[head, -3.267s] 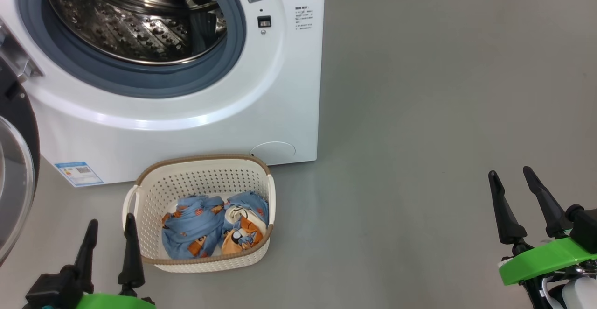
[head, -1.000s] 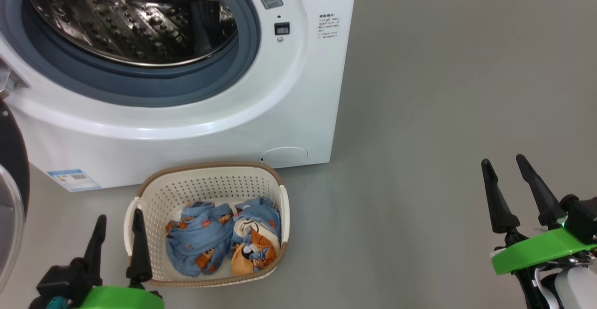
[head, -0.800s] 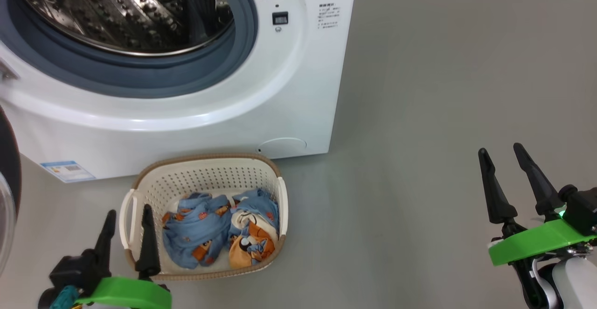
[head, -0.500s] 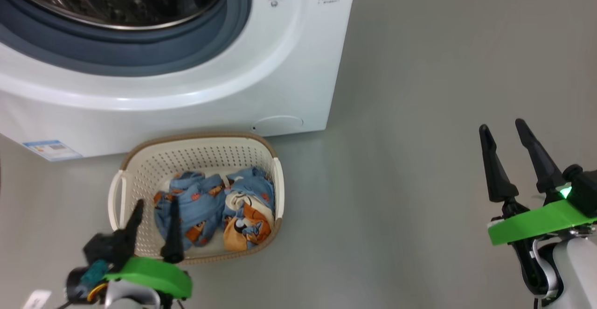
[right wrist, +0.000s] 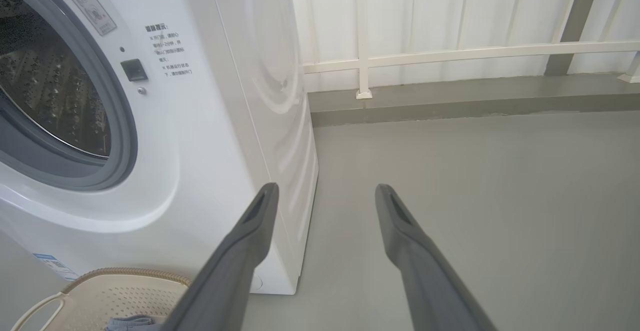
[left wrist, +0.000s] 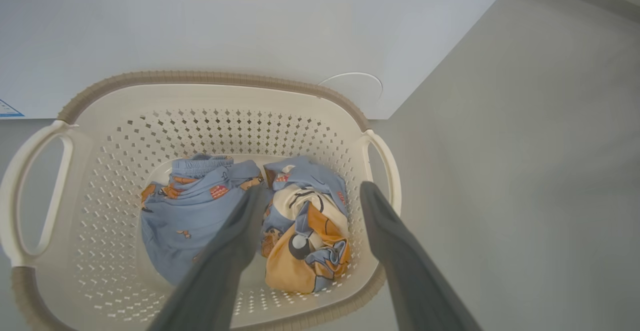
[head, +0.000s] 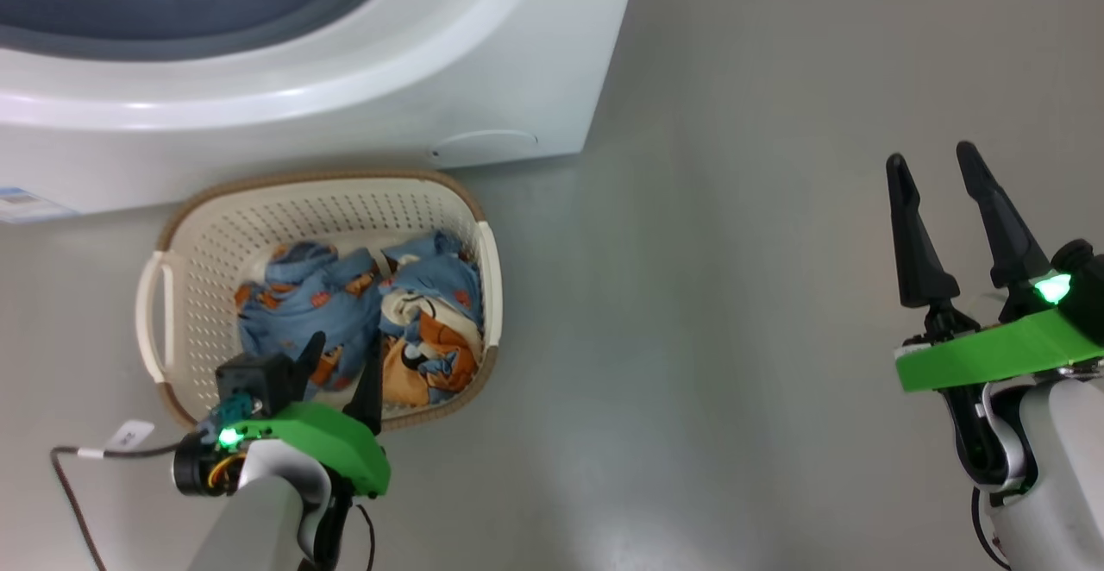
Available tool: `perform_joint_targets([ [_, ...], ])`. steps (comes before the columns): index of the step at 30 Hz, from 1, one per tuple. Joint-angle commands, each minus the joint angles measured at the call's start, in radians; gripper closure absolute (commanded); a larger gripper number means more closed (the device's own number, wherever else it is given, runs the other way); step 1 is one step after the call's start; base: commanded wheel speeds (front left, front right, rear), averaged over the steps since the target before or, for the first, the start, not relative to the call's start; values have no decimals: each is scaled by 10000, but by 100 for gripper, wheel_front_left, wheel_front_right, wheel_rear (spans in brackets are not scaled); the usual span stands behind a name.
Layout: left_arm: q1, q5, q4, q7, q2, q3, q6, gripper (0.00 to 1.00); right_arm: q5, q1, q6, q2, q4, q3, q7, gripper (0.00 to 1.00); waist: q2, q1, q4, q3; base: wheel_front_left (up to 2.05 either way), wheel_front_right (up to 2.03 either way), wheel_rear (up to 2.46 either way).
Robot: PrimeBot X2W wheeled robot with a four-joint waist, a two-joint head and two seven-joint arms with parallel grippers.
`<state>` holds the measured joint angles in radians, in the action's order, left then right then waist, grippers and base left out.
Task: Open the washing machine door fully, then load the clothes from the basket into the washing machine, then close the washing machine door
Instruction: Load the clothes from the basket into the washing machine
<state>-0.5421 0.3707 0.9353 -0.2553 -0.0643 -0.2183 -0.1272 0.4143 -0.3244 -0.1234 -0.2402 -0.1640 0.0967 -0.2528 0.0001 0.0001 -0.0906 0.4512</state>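
The cream basket (head: 172, 235) stands on the floor against the white washing machine (head: 345, 79), with the light-blue and orange clothes (head: 345, 295) heaped across its middle and right. My left gripper (head: 343, 355) hangs open over the basket's near rim, fingers pointing down at the clothes and apart from them. In the left wrist view the left gripper (left wrist: 312, 191) straddles the orange part of the clothes (left wrist: 305, 231) inside the basket (left wrist: 200, 77). My right gripper (head: 930, 157) is open and empty over bare floor far to the right. The right gripper (right wrist: 326, 188) faces the machine's corner (right wrist: 215, 121), drum (right wrist: 45, 96) open. The washing machine door is out of view.
Grey floor stretches right of the machine. A white railing and panelled wall (right wrist: 450, 51) run behind it. A blue label sticker (head: 21, 202) marks the machine's lower left. A cable with a white tag (head: 129, 435) trails by my left wrist.
The head camera has tilted down, so the drum has slid out of the top. My left gripper has moved forward and right, from beside the basket to over the clothes. Both grippers stay open.
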Motion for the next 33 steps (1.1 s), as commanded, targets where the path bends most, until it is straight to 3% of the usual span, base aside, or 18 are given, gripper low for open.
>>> perform_joint_targets([
  [1, -142, 127, 46, -65, -266, 116, -35, 0, 39, -101, -73, -59, 278, 193, -90, 0, -1, -1, -238, 598, 0, 0, 0],
  [6, -1063, 767, 1064, 100, -388, -708, -35, 0, 66, -392, -73, 28, 373, 192, -90, 0, -1, -1, -401, 1331, 0, 0, 0],
  [13, -2291, 1785, 1888, 1163, -742, -1867, -35, 0, 102, -880, -73, 168, 561, 237, -90, 0, -1, -1, -721, 2409, 0, 0, 0],
  [24, -3572, 3144, 2059, 2922, -1588, -3176, -35, 0, 132, -1339, -73, 418, 781, 330, -90, 0, -1, -1, -1188, 3571, 0, 0, 0],
  [33, -4408, 3986, 2164, 3772, -2053, -3768, -35, 0, 151, -1478, -73, 485, 924, 439, -90, 0, -1, -1, -1510, 4159, 0, 0, 0],
])
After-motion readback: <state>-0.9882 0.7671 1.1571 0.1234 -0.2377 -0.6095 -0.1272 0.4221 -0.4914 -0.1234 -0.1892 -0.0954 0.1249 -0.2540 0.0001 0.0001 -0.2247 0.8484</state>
